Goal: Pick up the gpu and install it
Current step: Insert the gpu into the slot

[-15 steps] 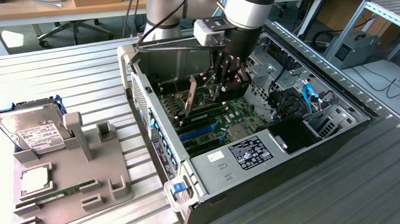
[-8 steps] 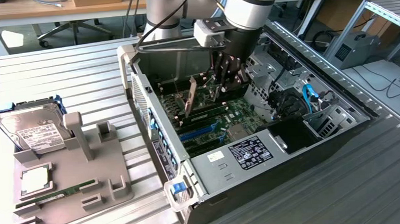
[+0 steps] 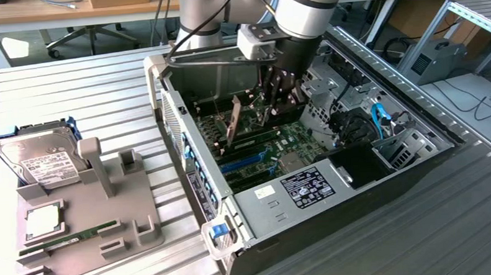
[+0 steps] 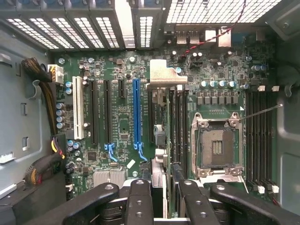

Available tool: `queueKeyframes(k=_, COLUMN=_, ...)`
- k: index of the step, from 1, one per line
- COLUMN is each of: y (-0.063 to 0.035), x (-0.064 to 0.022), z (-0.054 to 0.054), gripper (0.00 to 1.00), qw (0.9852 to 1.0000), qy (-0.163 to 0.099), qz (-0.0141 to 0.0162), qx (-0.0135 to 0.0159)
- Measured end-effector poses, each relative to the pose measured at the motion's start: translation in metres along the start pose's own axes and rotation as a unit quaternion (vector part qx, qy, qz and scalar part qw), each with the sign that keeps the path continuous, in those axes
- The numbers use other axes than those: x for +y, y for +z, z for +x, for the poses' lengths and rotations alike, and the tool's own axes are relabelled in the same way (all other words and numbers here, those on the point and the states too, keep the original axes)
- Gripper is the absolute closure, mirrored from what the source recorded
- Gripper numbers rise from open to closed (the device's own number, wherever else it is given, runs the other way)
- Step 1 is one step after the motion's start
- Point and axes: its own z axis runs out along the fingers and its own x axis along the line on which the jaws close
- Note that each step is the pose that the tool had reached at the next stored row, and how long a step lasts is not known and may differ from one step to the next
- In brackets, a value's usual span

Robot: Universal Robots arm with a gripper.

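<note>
Hanging inside the open computer case (image 3: 331,189), the tool (image 3: 279,108) grasps the card (image 3: 235,122) by its top edge, fingers (image 4: 138,201) clenched on either side so it stays upright and edge-on to the green board (image 4: 117,122) below. In the wrist view the card (image 4: 159,140) runs away from the tool, its metal bracket (image 4: 161,77) at the far end, just beside the long blue slot (image 4: 136,112); whether its edge already sits in a slot is hard to say. Well apart from the case, a grey holder (image 3: 107,205) on the tabletop (image 3: 94,94) carries a hard drive (image 3: 35,156).
</note>
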Motion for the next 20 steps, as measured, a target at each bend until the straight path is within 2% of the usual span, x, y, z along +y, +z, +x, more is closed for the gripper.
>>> queueKeyframes(k=20, y=-0.0001, x=0.0011, z=0.012, gripper=0.73, qw=1.0000, qy=0.000, qz=0.0000, qx=0.0000)
